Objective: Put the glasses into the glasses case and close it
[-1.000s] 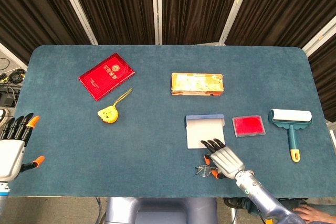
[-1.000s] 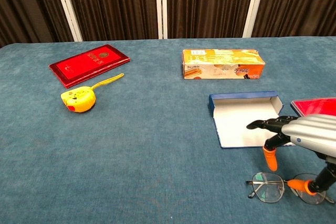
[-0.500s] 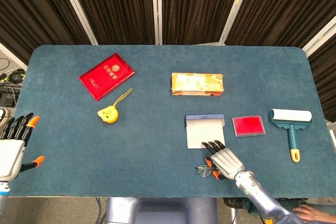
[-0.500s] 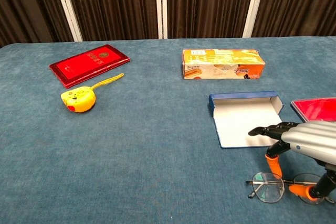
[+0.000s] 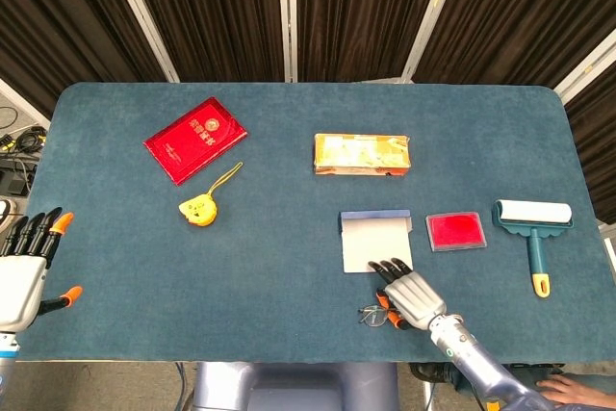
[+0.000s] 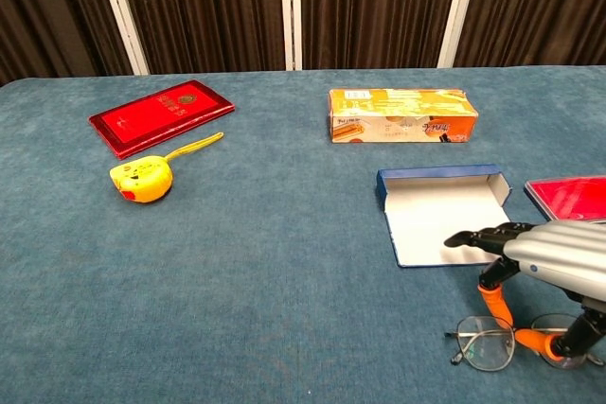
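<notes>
The glasses (image 6: 502, 342) are seen lying flat on the blue worktop (image 5: 269, 257) at the lower right of the chest view, directly under the right robot hand (image 6: 554, 262). The robot hand is held palm down over them, its dark fingers (image 6: 473, 237) stretched toward the left of the frame above the near edge of the open glasses case (image 6: 440, 215). An orange-tipped digit is lowered to the bridge between the two lenses and another orange tip sits beside the right lens; whether the frame is actually pinched cannot be told. In the head view the glasses (image 5: 373, 315) are shown just left of and partly under the same robot hand (image 5: 412, 294), below the glasses case (image 5: 376, 241), which lies open with its pale inside up. The left robot hand (image 5: 24, 271) is seen at the lower left edge of the head view, off the worktop, fingers apart and nothing in it.
</notes>
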